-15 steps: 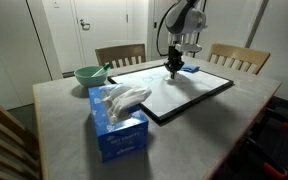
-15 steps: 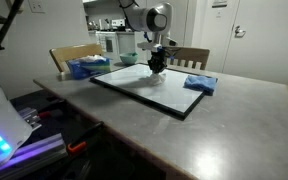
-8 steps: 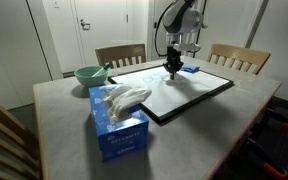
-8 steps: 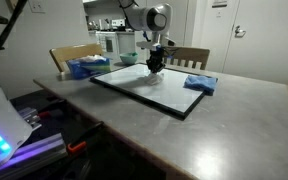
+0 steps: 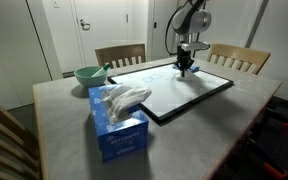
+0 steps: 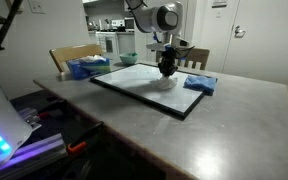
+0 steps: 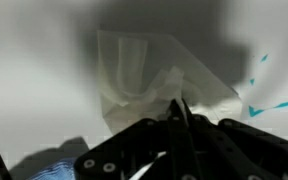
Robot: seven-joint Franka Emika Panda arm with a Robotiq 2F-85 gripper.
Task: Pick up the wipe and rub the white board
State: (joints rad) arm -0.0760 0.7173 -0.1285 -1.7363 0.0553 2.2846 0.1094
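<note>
The white board (image 5: 174,92) (image 6: 142,87) lies flat on the table, black-framed, in both exterior views. My gripper (image 5: 186,68) (image 6: 167,72) points straight down at the board's far part. In the wrist view the crumpled white wipe (image 7: 144,75) spreads on the board (image 7: 34,60) just ahead of my gripper (image 7: 179,105), whose jaws are shut with the wipe's edge pinched between them. In an exterior view the wipe (image 6: 168,84) shows as a small white patch under the fingers. Blue pen marks (image 7: 274,100) sit right of the wipe.
A folded blue cloth (image 6: 199,84) (image 7: 49,172) lies on the board's edge close to the gripper. A blue tissue box (image 5: 119,125) (image 6: 84,67) and a green bowl (image 5: 89,75) stand on the table. Wooden chairs (image 5: 119,55) line the far side.
My gripper has slid the wipe across the board toward the blue cloth, rightward in both exterior views. It stays shut.
</note>
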